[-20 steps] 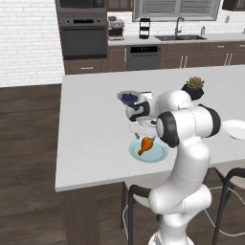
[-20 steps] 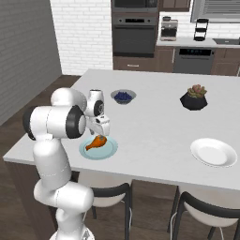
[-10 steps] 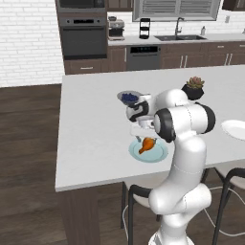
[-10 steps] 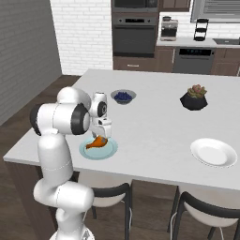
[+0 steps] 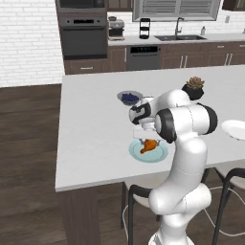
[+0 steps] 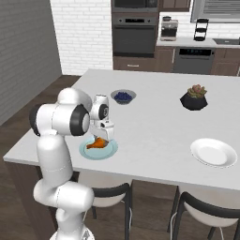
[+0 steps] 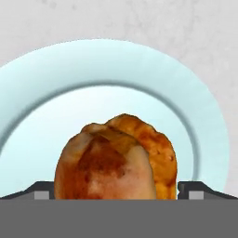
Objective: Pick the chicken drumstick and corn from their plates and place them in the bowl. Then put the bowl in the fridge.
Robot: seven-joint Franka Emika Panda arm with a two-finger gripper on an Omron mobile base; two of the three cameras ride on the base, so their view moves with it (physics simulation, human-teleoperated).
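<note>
Orange-brown and glossy, the cooked chicken drumstick (image 7: pixel 116 160) lies on the round light blue plate (image 7: pixel 200 121) in front of you, its fat end rising between the two dark finger tips in the hand view. Your two-finger gripper (image 6: pixel 102 138) hangs right over it with jaws closed on the meat, one on each side. You can see the plate near the front edge of the pale grey island counter (image 5: pixel 91 134), with the small grey bowl of blueberries (image 5: pixel 129 97) farther back and the round white plate (image 6: pixel 213 152) well apart to the right.
</note>
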